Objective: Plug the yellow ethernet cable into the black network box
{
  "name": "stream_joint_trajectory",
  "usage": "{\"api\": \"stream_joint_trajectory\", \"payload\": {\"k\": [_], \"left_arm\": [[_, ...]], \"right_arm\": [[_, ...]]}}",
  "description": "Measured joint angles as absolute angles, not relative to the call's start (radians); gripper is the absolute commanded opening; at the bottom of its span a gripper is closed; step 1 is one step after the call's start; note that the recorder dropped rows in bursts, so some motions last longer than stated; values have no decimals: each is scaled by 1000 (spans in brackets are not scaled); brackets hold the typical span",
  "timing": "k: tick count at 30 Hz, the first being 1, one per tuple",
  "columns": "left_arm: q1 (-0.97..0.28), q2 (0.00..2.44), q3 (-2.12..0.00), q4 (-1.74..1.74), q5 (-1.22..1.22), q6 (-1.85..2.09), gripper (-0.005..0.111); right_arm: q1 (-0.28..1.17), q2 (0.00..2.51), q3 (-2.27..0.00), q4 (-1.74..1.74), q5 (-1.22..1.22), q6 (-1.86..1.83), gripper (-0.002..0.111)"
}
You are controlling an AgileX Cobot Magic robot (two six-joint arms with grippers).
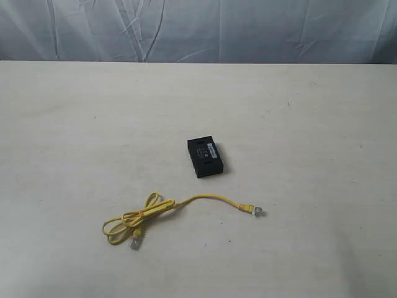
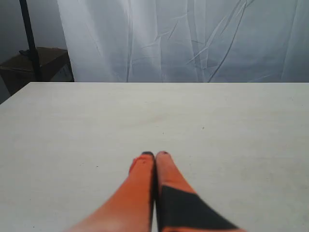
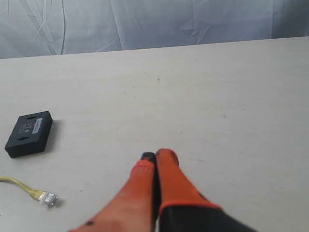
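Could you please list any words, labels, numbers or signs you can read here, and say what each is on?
Pale label strip on the small flat black plastic network box: print present, too small and blurred to read.
Faint marks beside it on the box's top: also unreadable.
Thin yellow ethernet cable and pale table: no text visible.

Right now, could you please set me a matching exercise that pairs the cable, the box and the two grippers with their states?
Column A
1. cable
2. box
3. left gripper
4. right gripper

Column B
a. jaws shut, neither box nor cable in its wrist view
b. black, lying flat with its label up
c. yellow, partly coiled, not plugged in
d. jaws shut, box in its wrist view

Pairs: 1-c, 2-b, 3-a, 4-d
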State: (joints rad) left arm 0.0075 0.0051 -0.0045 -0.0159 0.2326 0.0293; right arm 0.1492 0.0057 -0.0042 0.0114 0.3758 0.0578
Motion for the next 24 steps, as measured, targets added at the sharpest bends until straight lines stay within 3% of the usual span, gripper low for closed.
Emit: {"api": "stream_joint_trajectory", "payload": {"k": [15,24], "left_arm": [[7,5,-5,22,214,31,0],[7,5,-4,35,-127,33,0]], "right_arm": [[149,6,-4,11,376,58,-1],[149,6,-4,11,376,58,-1]]}}
